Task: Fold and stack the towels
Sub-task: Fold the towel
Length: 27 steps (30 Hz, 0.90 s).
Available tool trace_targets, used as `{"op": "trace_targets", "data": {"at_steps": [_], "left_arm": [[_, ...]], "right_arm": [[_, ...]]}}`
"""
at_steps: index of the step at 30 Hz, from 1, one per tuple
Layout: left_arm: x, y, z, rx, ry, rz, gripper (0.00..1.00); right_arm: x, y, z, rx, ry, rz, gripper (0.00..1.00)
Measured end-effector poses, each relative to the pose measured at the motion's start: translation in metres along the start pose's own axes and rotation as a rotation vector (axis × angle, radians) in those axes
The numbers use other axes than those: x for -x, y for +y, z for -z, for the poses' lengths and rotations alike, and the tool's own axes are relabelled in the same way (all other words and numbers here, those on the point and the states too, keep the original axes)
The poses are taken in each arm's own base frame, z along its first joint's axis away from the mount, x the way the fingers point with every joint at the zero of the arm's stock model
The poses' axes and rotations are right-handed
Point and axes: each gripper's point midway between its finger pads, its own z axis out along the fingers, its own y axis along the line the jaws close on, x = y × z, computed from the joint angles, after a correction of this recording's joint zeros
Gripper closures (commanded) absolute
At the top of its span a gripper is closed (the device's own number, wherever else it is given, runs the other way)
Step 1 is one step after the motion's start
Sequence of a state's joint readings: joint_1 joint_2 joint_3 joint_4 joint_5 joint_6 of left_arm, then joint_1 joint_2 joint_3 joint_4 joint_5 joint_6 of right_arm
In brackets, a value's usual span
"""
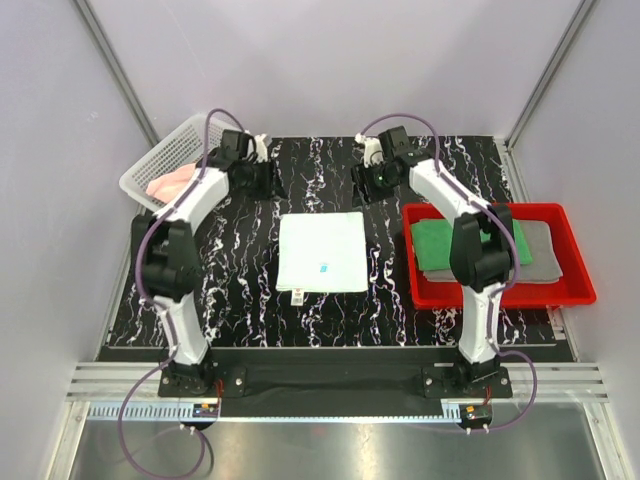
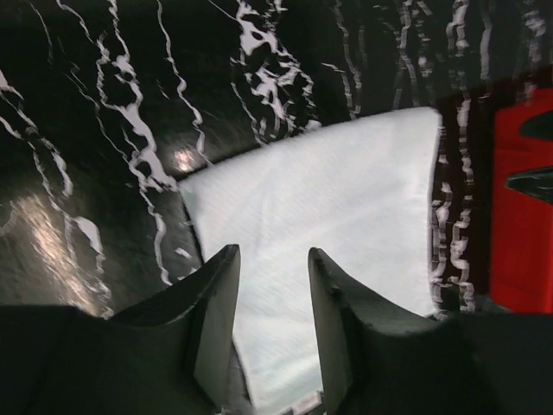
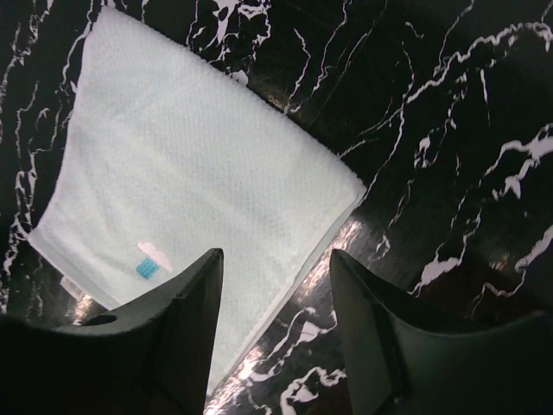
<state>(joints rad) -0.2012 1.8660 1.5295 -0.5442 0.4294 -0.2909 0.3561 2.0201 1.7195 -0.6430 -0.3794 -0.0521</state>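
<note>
Four towels are in sight in the overhead view. One pale mint-white towel lies flat as a folded square at the centre of the frame on the black marble-patterned table, with one small blue label near its lower middle and one white tag poking out at its lower left edge. One green towel and one grey towel sit in the single red tray at the right of the frame, the green one lying over the left part of the grey one. One pink towel rests inside the single white mesh basket at the upper left. The two arms reach towards the top of the frame, one above each upper corner of the mint-white towel. In its wrist view the left gripper has its two fingers parted with a clear gap and nothing between them; the towel shows on the table through the gap. The right gripper has its two fingers spread wider apart, also holding nothing, above one edge of the same towel.
</note>
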Motion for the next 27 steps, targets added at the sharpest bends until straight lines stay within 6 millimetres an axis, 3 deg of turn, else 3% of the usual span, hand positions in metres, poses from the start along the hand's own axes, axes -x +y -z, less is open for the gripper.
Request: {"op": "trace_targets", "data": {"at_steps": [4,11,15,17,20,22,27], "left_arm": [[-0.002,0.020,-0.027,0.043,0.087,-0.094,0.54],[-0.029,0.057,-0.067,0.091,0.246,-0.205,0.51],[-0.043,0.074,-0.079,0.103,0.310,-0.227,0.51],[-0.038,0.075,-0.079,0.104,0.309,-0.246,0.51],[-0.029,0.076,-0.082,0.104,0.300,-0.276,0.53],[-0.028,0.080,-0.086,0.111,0.303,-0.285,0.54],[-0.027,0.083,-0.086,0.123,0.311,-0.302,0.55]], "right_arm": [[-0.006,-0.014,-0.022,0.044,0.076,0.054,0.37],[-0.023,-0.043,-0.048,0.082,0.177,0.111,0.36],[-0.030,-0.051,-0.059,0.111,0.209,0.149,0.40],[-0.031,-0.053,-0.065,0.125,0.216,0.164,0.42],[-0.032,-0.058,-0.075,0.141,0.224,0.178,0.54],[-0.032,-0.061,-0.081,0.153,0.224,0.181,0.68],[-0.030,-0.068,-0.085,0.171,0.225,0.181,0.84]]}}
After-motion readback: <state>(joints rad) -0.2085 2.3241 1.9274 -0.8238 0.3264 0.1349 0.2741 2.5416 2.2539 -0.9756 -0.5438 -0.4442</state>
